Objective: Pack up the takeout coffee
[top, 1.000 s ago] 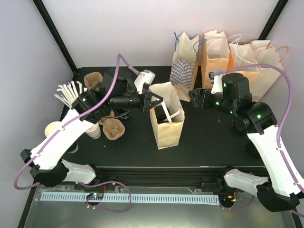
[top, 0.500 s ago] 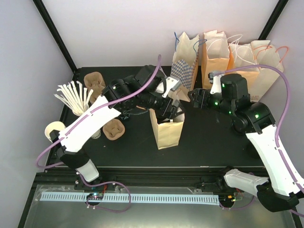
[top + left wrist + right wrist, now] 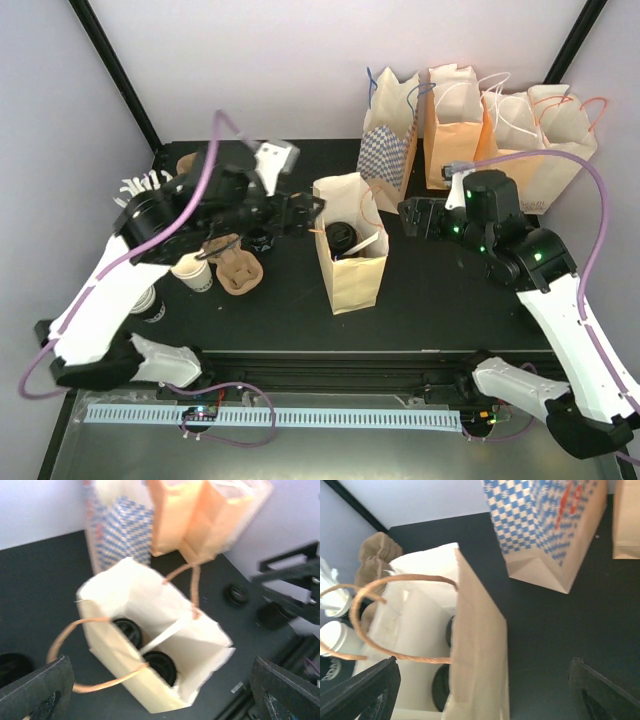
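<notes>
A cream paper bag [image 3: 352,268] with tan rope handles stands open mid-table. The takeout coffee shows only as black round lids down inside it: one lid [image 3: 340,236] from above, two lids [image 3: 127,628] [image 3: 161,665] either side of a white stirrer in the left wrist view. My left gripper [image 3: 308,215] hovers open and empty just left of the bag's mouth [image 3: 160,695]. My right gripper [image 3: 405,217] stands open just right of the bag, holding nothing [image 3: 480,695]; the bag's side [image 3: 477,650] fills that view.
Several paper bags stand at the back right, a blue-checked one [image 3: 386,150] nearest. Brown pulp cup carriers [image 3: 240,272], cream cups [image 3: 196,273] and white stirrers [image 3: 140,190] crowd the left. Small black round pieces [image 3: 235,594] lie right of the bag.
My left gripper went down into the bag shut, opened there, and has drawn back out to the left, empty. The right gripper's jaws have spread wider beside the bag.
</notes>
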`<state>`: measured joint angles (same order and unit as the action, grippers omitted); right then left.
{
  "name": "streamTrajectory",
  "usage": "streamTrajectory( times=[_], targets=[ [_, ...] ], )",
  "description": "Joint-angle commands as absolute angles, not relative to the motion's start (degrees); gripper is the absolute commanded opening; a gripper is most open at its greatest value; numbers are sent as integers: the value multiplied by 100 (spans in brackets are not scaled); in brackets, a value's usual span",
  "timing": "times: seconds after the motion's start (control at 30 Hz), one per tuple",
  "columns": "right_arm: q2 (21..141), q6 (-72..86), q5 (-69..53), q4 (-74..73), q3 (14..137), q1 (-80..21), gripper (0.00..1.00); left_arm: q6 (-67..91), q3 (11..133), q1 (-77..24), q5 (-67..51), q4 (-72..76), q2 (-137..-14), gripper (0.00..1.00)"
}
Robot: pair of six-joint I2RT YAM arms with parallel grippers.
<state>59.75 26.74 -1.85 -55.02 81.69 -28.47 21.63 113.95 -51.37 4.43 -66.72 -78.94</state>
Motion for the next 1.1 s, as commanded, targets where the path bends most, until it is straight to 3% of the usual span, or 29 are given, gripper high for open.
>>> streamTrajectory(
  times=[0.0, 0.17, 0.37, 0.5, 0.7, 0.8, 0.93, 1.07],
  targets=[
    [5371, 2371, 662, -5074, 7482, -2821, 95, 2511, 10222, -4742, 1423, -6711, -7017, 99],
    [3988, 2341, 1590, -3658, 5731, -2821, 100, 2296, 7673, -4641, 1984, -5185, -5522, 99],
    [1945, 1195, 705, -1489, 3647, -2821, 100, 1961, 5044, -4636, 2311, -2901, -3413, 99],
    [932, 980, 509, -789, 2712, -2821, 100, 1813, 4177, -4616, 2817, -2410, -2739, 99],
    [1059, 585, 1027, -1443, 2595, -2823, 100, 1844, 3888, -4606, 3662, -2849, -3360, 99],
    [1168, 424, 1761, -1157, 2354, -2821, 100, 1485, 3365, -4578, 4132, -2200, -3430, 99],
    [1416, 114, 1833, -494, 1914, -2816, 100, 482, 2648, -4343, 3969, -676, -3314, 99],
    [1975, 450, 2057, 312, 1601, -2521, 100, 523, 2556, -3466, 3462, -408, -3524, 99]
  ],
)
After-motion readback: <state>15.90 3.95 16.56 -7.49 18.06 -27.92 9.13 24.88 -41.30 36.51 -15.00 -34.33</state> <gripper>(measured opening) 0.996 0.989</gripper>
